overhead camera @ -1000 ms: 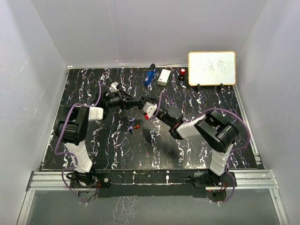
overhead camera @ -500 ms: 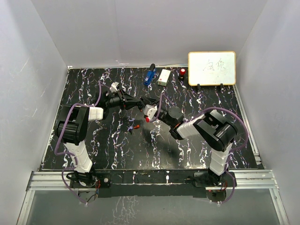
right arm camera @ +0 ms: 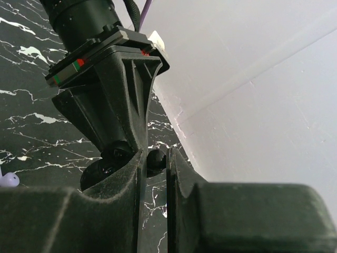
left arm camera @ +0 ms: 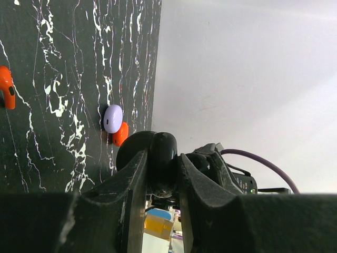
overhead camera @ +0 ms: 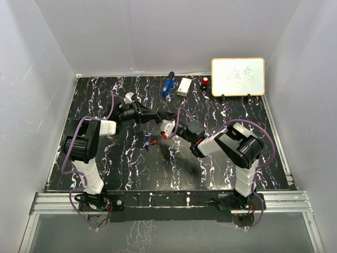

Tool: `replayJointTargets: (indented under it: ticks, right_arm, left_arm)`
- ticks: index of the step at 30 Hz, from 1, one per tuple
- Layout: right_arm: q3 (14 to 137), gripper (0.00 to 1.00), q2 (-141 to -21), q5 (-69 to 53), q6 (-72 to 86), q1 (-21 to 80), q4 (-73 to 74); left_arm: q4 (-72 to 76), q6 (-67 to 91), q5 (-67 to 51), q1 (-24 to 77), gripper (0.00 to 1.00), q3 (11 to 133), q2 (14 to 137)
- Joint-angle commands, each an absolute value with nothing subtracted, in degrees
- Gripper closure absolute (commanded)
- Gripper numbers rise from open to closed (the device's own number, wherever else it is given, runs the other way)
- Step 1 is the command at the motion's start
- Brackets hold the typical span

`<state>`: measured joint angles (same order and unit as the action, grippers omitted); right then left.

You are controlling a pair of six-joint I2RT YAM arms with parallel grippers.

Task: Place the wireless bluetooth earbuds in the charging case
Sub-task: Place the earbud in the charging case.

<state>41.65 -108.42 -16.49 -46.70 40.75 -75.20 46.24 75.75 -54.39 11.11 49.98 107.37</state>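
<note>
My left gripper (overhead camera: 156, 114) is shut on a glossy black round charging case (left arm camera: 163, 147), held above the table's middle; its jaws (left arm camera: 162, 158) press both sides of it. From the opposite side my right gripper (overhead camera: 162, 117) meets it, shut (right arm camera: 156, 158) on a small black earbud. The left gripper's body (right arm camera: 105, 79) fills the upper left of the right wrist view. Earbuds lie on the table below: a purple one (left arm camera: 112, 118) touching a red one (left arm camera: 120, 134), another red one (left arm camera: 6, 87) apart. From above they show as purple (overhead camera: 146, 138) and red (overhead camera: 153, 142).
At the back edge stand a blue gadget (overhead camera: 168, 84), a white box (overhead camera: 184, 87), a small red object (overhead camera: 205, 81) and a whiteboard (overhead camera: 238, 76). White walls enclose the black marbled table (overhead camera: 131, 168) on three sides.
The right arm's elbow and wrist have shifted slightly left and toward the near edge. The left gripper stays shut on the case at the same spot, the right one on an earbud, slightly lower; the earbuds on the table have not moved.
</note>
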Motion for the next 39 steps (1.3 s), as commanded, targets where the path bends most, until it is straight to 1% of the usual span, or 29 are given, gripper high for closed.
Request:
replayJointTargets:
  ticks: [1, 39]
  right_arm:
    - [42.4, 1.00, -108.9, -16.9, -47.6, 40.4, -79.4]
    - [41.4, 1.00, -109.4, -17.0, -51.4, 40.3, -76.3]
  left_arm:
    - [46.7, 76.8, -55.9, 11.4, 1.00, 51.1, 105.4]
    - [46.9, 77.8, -55.9, 11.4, 1.00, 52.0, 105.7]
